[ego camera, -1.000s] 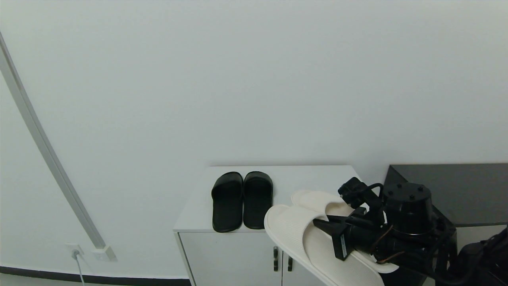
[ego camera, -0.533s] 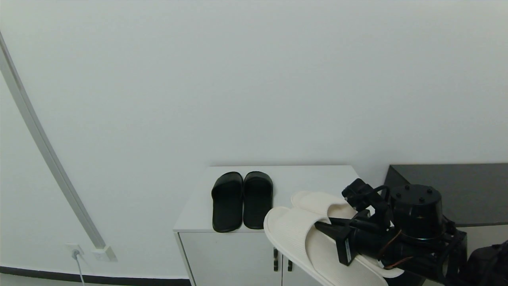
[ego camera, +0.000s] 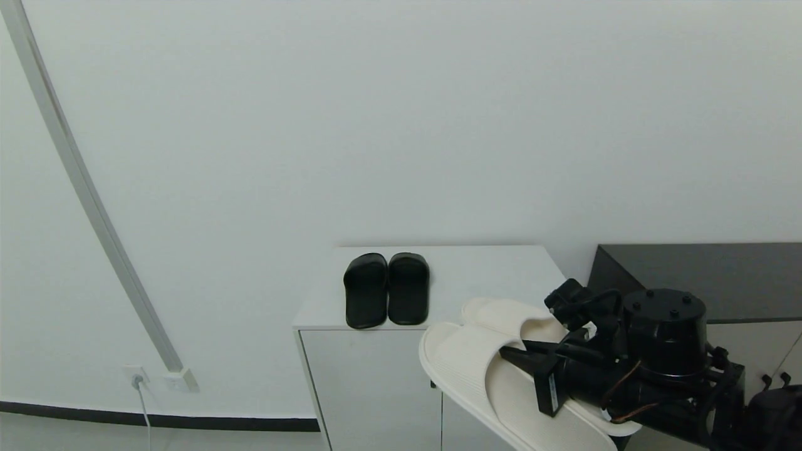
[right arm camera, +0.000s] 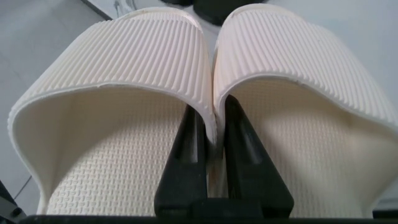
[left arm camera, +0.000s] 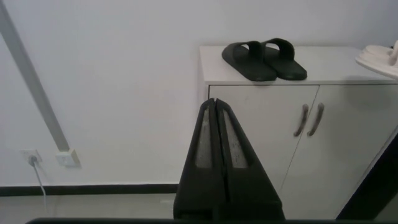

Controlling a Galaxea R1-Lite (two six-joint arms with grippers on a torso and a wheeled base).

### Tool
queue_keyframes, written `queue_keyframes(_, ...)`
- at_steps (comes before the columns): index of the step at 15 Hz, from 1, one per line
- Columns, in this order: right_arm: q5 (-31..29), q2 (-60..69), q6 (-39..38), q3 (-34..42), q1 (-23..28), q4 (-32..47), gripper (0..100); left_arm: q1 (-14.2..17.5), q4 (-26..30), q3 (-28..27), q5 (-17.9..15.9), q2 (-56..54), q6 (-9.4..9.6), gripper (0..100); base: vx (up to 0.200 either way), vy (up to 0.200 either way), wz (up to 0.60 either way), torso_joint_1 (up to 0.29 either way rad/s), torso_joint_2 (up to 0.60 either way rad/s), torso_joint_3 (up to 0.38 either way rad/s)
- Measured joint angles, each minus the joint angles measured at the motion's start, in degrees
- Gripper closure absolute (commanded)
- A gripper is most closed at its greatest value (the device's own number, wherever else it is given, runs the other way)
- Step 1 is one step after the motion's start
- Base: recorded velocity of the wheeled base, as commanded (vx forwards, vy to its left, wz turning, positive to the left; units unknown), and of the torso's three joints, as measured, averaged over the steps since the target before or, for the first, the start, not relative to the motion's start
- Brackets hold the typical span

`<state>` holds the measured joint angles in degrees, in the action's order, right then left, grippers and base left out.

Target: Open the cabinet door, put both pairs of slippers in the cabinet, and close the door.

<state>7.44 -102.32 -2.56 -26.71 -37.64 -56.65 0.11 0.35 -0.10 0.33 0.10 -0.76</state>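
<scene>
Between the fingers of the right pincer the white slippers are gripped by their two adjoining inner sides, which are pressed together, so that both are carried as one pair with the toes pointing away from the pincer. Ahead of it and somewhat to the left, the cabinet is seen with both doors shut. The black slippers are lying side by side on its top, well apart from the pincer. The left pincer is closed on nothing and is pointed toward the cabinet front, with the door handles ahead of it and not touched. It is judged that the first pair is being carried while the door is not yet opened. For the next move the left pincer should be opened, closed on one handle, and the door pulled outward. The white pair should be kept out of the path of the door and only then passed inside.
</scene>
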Motion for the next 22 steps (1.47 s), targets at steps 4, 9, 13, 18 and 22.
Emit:
queue_keyframes(4,0.02,0.04,0.02,0.43,-0.04,-0.15,100,-0.04,-0.02,0.00,-0.01,0.00,0.00,100,0.000,0.000,0.00,0.000,0.00,0.000)
queue_keyframes(9,0.00,-0.07,0.00,0.52,0.02,-0.04,100,-0.04,0.00,0.02,0.00,0.00,0.00,100,0.000,0.000,0.00,0.000,0.00,0.000)
queue_keyframes(13,0.17,-0.16,0.00,0.69,0.50,-0.20,100,-0.04,-0.02,0.00,-0.01,0.00,-0.02,100,0.000,0.000,0.00,0.000,0.00,0.000)
queue_keyframes(18,0.13,-0.16,0.10,1.08,0.66,-0.20,100,-0.06,0.00,0.00,-0.01,0.00,-0.02,100,0.000,0.000,0.00,0.000,0.00,0.000)
queue_keyframes(22,0.00,-0.11,0.29,1.68,0.57,-0.33,100,-0.06,-0.04,-0.01,-0.01,0.00,0.11,100,0.000,0.000,0.00,-0.026,0.06,0.032)
